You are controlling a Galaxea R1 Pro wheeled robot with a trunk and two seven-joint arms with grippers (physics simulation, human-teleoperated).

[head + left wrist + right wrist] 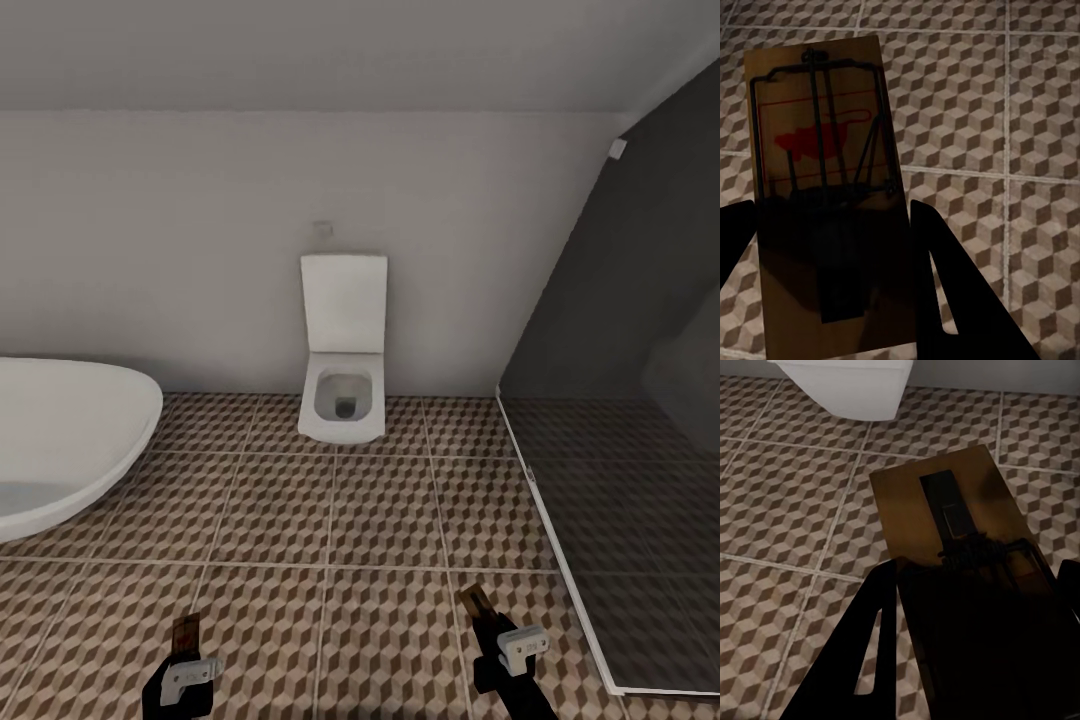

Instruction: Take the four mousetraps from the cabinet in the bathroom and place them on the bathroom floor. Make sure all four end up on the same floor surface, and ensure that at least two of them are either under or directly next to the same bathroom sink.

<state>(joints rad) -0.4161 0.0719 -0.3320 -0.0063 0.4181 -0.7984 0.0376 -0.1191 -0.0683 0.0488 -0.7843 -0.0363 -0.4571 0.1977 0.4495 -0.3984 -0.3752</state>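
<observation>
Two mousetraps are carried above the bathroom floor (330,520), one in each tool. The left tool (832,285) is clamped on a mousetrap (821,150) with its red mark facing up; the right tool (979,652) grips the other mousetrap (945,510). Farther off, a white bathtub (70,430) curves in at the left, a glass shower screen (620,500) stands at the right, and a toilet (343,390) with raised lid sits at the far wall, its bowl holding water.

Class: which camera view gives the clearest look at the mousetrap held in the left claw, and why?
The left wrist view: the left claw's mousetrap faces the camera, showing its red mark and dark wire. In the head view it is a thin brown sliver above the left claw. The right wrist view shows a different mousetrap.
</observation>
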